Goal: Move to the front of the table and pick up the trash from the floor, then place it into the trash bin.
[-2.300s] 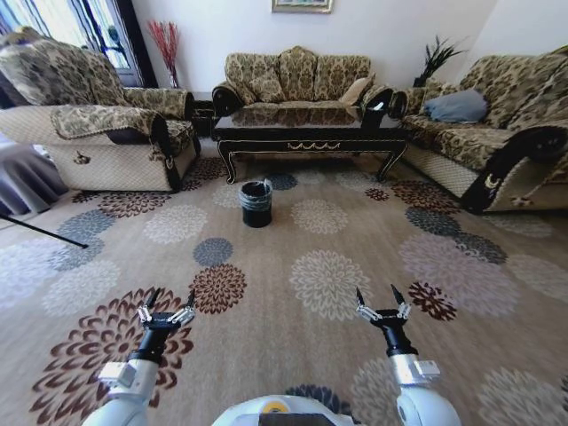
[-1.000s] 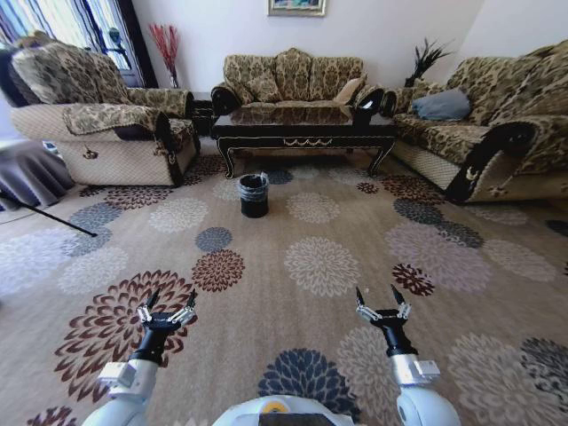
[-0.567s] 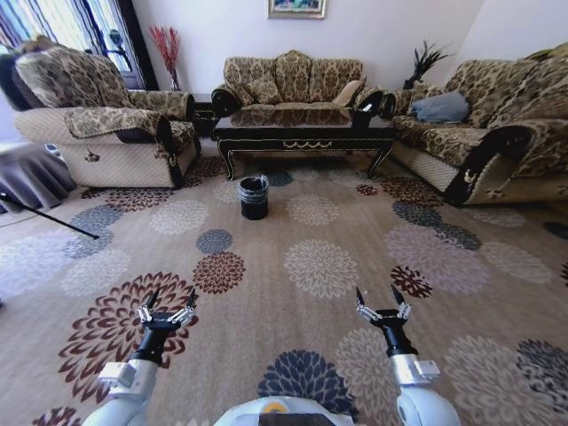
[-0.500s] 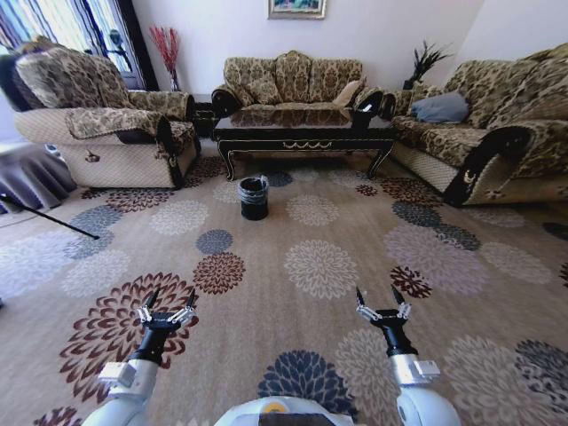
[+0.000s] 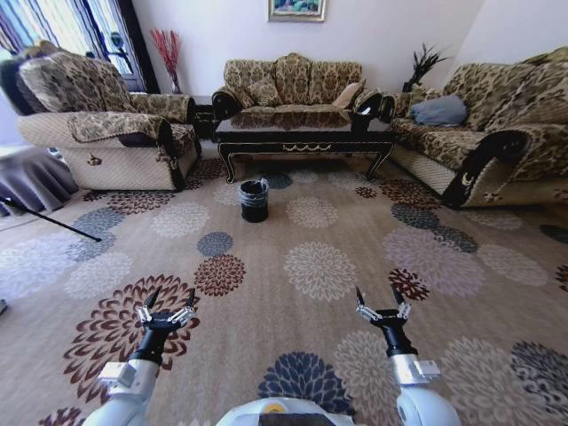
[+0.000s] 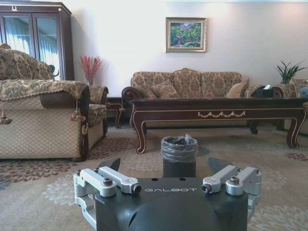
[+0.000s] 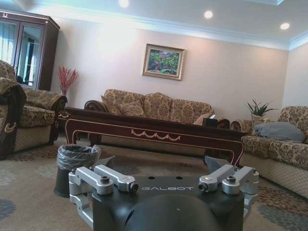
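Both arms are held low and forward over the patterned carpet [image 5: 319,266], wrists roughly level. The left gripper [image 5: 166,303] is seen at the lower left of the head view, the right gripper [image 5: 382,300] at the lower right; each has its fingers spread wide with nothing between them. The trash bin [image 5: 254,200] is set on the carpet just before the front rail of the table [image 5: 302,135], nearer the table's left end, and well apart from both grippers. In the left wrist view the bin's base is cut off by the gripper body, while its liner is seen bunched around the rim. The table's far side is hidden against the sofa [image 5: 293,82] behind it.
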You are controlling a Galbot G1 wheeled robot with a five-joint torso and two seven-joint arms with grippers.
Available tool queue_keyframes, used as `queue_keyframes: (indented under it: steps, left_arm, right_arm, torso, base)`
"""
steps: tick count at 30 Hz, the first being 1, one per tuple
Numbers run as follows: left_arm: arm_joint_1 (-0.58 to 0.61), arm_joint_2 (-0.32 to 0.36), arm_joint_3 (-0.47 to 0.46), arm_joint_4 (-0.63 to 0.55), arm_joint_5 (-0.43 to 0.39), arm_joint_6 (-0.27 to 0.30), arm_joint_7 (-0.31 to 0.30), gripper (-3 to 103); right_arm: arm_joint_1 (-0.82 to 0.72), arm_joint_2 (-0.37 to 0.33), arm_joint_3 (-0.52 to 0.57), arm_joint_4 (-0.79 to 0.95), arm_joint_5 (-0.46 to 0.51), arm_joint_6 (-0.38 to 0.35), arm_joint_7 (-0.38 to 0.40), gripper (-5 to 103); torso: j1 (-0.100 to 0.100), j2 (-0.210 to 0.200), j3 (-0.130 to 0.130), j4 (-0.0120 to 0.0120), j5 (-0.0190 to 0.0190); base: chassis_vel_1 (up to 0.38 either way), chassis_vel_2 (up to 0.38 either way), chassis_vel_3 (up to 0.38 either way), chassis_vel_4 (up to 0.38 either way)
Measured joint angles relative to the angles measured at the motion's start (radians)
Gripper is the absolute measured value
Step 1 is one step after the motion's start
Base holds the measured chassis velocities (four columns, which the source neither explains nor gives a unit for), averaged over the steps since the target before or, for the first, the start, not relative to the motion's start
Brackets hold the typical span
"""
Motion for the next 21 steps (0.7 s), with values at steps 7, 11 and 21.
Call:
queue_keyframes:
  steps: [7, 11, 21]
  left_arm:
    - [0.000, 0.000, 0.000, 0.000, 0.000, 0.000, 0.000, 100]
    - [0.000, 0.000, 0.000, 0.000, 0.000, 0.000, 0.000, 100]
    - [0.000, 0.000, 0.000, 0.000, 0.000, 0.000, 0.000, 100]
  right_arm:
    - [0.000, 0.000, 0.000, 0.000, 0.000, 0.000, 0.000, 100]
    - [0.000, 0.000, 0.000, 0.000, 0.000, 0.000, 0.000, 100]
    - [0.000, 0.000, 0.000, 0.000, 0.000, 0.000, 0.000, 100]
  torso:
    - [0.005, 0.028, 0.023, 0.0000, 0.0000]
    - [0.009, 0.043, 0.034, 0.0000, 0.0000]
    - [0.022, 0.086, 0.064, 0.0000, 0.0000]
  base:
    - [0.000, 0.000, 0.000, 0.000]
    - [0.000, 0.000, 0.000, 0.000]
    - [0.000, 0.000, 0.000, 0.000]
